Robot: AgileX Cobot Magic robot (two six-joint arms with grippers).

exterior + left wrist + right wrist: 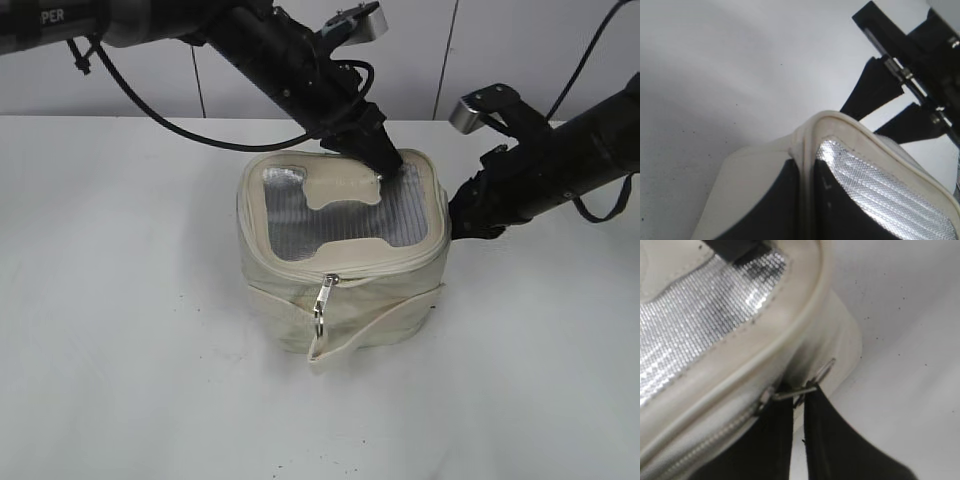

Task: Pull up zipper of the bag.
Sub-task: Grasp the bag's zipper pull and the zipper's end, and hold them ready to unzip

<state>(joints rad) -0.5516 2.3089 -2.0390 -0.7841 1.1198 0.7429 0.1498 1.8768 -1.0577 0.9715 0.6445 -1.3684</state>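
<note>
The cream bag (285, 285) stands mid-table with its grey mesh window (330, 215) facing up. My left gripper (385, 168) presses on the bag's far top edge. In the left wrist view this gripper (806, 165) is shut on the cream rim (840, 120) of the top panel. My right gripper (455, 215) sits at the bag's right upper corner. Its fingers (830, 440) stand a narrow gap apart, and a silver zipper pull (792, 393) lies across their tips, beside the zipper track (705, 440). Another pull (322, 297) hangs at the front.
A cream strap (365, 325) wraps the bag's body and its loose end sticks out at the front. The white table (120, 350) runs wide to the left and in front. A black cable (150, 110) hangs below the left arm.
</note>
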